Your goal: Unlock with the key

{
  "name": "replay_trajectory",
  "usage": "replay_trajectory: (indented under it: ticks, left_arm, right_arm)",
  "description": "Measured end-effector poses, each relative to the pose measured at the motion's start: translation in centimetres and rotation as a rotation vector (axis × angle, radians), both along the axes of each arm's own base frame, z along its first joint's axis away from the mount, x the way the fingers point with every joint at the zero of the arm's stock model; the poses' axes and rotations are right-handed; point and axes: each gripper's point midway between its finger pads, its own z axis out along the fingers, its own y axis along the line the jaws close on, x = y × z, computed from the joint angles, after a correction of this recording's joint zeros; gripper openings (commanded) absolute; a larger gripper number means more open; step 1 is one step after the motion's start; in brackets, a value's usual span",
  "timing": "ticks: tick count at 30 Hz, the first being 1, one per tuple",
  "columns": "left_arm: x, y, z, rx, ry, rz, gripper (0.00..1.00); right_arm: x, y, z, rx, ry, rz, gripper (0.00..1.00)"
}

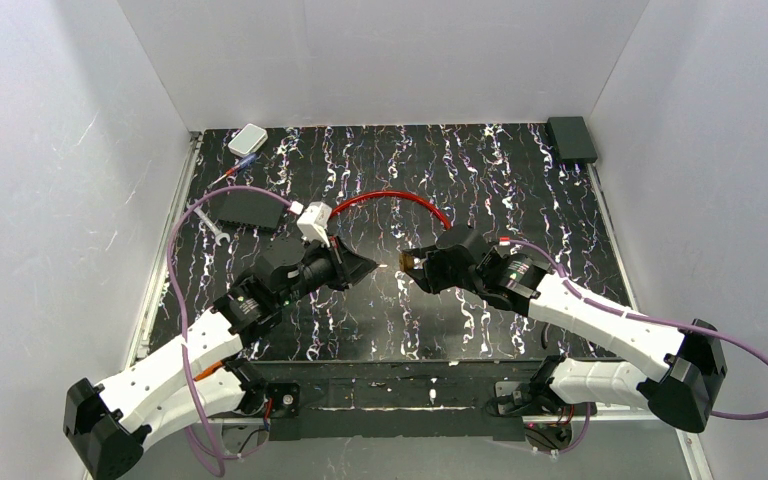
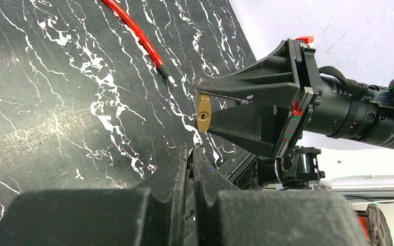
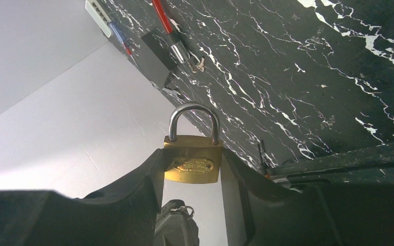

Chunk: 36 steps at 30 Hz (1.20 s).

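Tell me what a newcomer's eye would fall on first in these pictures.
The brass padlock, its shackle closed, sits pinched between the fingers of the right gripper over the middle of the table. The left gripper, shut, points at it from close by, so the two arms meet nose to nose. Behind them a red cable arcs across the black marbled top.

One padlock (image 3: 193, 164), one cable (image 2: 138, 36) (red), one white box (image 1: 248, 139)
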Motion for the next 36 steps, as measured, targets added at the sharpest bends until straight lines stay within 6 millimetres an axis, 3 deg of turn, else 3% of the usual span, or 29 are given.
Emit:
replay_trajectory:
  ticks: [36]
  left_arm:
    - [1.2, -2.4, -0.7, -0.030, 0.017, 0.007, 0.00]
  right_arm:
    - [-0.2, -0.2, -0.9, -0.025, 0.022, 0.002, 0.01]
